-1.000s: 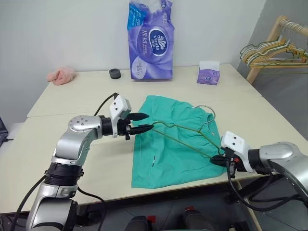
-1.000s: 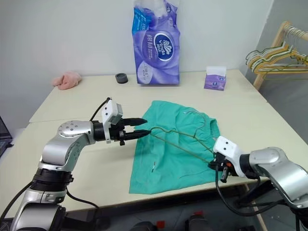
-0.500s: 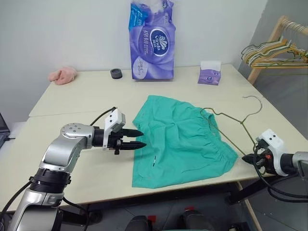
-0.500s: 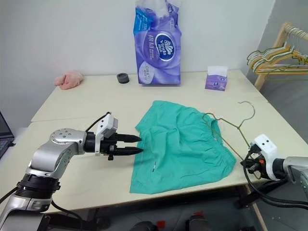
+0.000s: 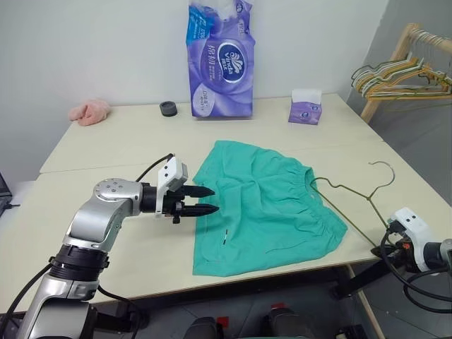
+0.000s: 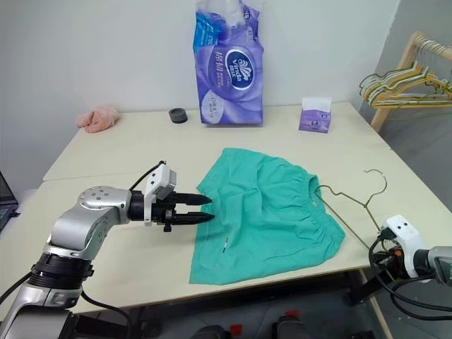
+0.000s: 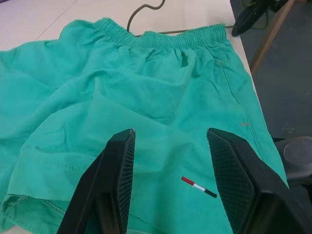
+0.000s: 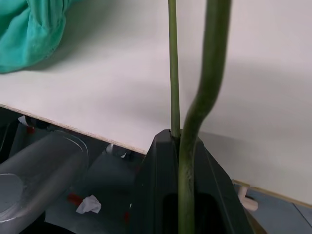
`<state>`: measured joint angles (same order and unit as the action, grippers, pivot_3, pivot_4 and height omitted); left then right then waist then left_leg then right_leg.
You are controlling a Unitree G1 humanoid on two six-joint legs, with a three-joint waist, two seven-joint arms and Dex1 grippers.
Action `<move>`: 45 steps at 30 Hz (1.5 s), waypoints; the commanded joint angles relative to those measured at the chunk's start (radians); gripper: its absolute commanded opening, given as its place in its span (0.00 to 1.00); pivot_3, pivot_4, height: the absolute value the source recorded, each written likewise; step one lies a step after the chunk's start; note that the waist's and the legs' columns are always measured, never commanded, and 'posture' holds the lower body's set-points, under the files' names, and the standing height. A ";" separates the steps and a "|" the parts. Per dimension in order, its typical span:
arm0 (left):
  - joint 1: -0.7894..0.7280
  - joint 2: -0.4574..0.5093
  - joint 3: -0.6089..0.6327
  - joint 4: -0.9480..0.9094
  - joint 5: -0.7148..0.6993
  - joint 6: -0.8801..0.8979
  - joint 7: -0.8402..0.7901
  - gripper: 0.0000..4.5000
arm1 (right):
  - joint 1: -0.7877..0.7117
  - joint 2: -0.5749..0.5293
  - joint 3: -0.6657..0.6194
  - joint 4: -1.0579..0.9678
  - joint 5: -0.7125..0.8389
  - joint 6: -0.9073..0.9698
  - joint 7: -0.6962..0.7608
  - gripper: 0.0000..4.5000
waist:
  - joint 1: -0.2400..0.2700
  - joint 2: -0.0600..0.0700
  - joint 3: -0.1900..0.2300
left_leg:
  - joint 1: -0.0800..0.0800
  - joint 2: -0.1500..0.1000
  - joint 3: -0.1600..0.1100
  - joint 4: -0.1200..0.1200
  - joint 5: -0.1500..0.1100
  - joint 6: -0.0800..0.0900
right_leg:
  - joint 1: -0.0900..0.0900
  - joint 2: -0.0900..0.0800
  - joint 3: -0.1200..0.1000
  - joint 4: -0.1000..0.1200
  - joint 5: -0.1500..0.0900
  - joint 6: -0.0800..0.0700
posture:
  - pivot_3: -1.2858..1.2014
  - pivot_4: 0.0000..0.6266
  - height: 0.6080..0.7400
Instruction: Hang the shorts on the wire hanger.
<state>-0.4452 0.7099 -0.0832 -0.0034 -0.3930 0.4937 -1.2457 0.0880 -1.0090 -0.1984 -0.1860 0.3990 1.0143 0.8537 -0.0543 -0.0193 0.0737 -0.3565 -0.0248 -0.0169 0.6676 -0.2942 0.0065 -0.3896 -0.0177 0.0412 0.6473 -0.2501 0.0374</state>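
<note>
The teal-green fabric shorts (image 5: 265, 208) lie flat on the pale beige table (image 5: 106, 152), near its front edge, with the gathered waistband toward the right side. The thin olive-green wire hanger (image 5: 352, 194) is just beside the waistband, on the right; one corner of it reaches the shorts and its curved hook points to the far right edge of the table.

The right gripper (image 8: 181, 141) is at the front right corner of the table, and its fingers are closed on the lower wire of the hanger. The left gripper (image 5: 206, 200) hovers at the left edge of the shorts; its two black fingers (image 7: 114, 170) stand apart and hold nothing.

The front left part of the table top is bare. At the back stand a tall purple tissue pack (image 5: 220, 60), a small purple tissue box (image 5: 306, 107), a black ring (image 5: 168, 108) and a pink cloth lump (image 5: 90, 111). A wooden rack with pale hangers (image 5: 402, 70) stands at the right.
</note>
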 commanded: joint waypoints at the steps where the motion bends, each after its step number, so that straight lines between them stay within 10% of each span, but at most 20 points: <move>1: -0.046 -0.011 0.021 -0.021 -0.016 -0.017 0.013 0.55 | -0.077 -0.015 0.054 0.014 0.001 -0.026 0.036 0.00 | -0.003 0.000 0.000 | 0.000 0.000 0.000 0.000 0.000 0.000 | 0.000 0.000 0.000 0.000 0.000 0.000 | 0.48 0.09 1.00; 19: -0.085 -0.017 0.055 0.004 -0.010 -0.038 0.087 0.55 | -0.508 0.081 0.350 0.374 -0.008 0.028 0.227 0.00 | -0.001 0.000 0.001 | 0.001 0.000 0.000 -0.001 0.000 0.000 | 0.000 0.000 0.000 0.000 0.003 -0.004 | 0.50 0.09 1.00; 36: -0.104 -0.014 0.067 -0.004 -0.006 -0.040 0.121 0.55 | -0.813 0.298 0.379 0.718 -0.094 0.008 0.162 0.00 | 0.004 0.000 0.000 | 0.000 0.000 -0.001 -0.001 0.000 0.000 | -0.001 -0.001 0.000 0.001 0.004 -0.005 | 0.51 0.06 1.00; 45: -0.179 -0.070 0.128 0.124 0.016 -0.080 0.269 0.67 | -0.789 0.328 0.262 0.378 -0.042 -0.021 0.087 0.00 | 0.016 0.000 0.000 | -0.011 0.000 0.000 0.001 0.000 -0.001 | -0.015 -0.001 0.000 0.007 0.007 -0.007 | 0.51 0.05 1.00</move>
<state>-0.5823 0.6486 0.0018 0.1059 -0.3854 0.4470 -1.0151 -0.6973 -0.6757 0.0956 0.3221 0.3292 1.0077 0.9512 -0.0380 -0.0189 0.0733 -0.3696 -0.0252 -0.0170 0.6699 -0.2941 0.0059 -0.4074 -0.0190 0.0413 0.6572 -0.2432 0.0305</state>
